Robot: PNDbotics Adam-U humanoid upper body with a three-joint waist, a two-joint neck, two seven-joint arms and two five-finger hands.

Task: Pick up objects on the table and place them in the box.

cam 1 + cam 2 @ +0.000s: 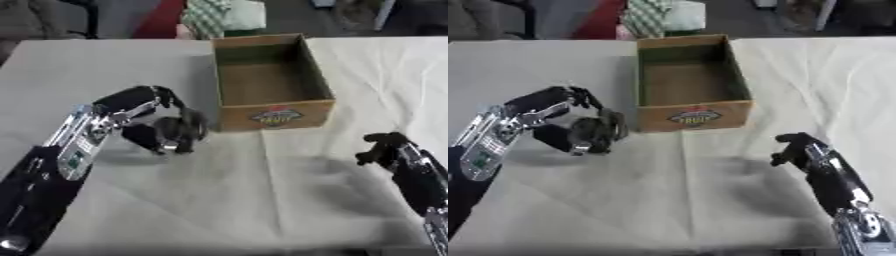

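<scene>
An open cardboard box point(275, 114) with a printed label on its front stands at the far middle of the table; its inside shows only bare brown bottom. My left hand point(166, 131) hovers just left of the box's front corner, fingers curled round a dark roundish object point(187, 127) with a small silver bit below it; the object blends with the hand. My right hand point(383, 148) is at the right, in front of the box and apart from it, fingers curled with nothing seen in them.
A white creased cloth point(245, 190) covers the table. Beyond the far edge lie a green checked cloth point(210, 15) and a red shape point(162, 17).
</scene>
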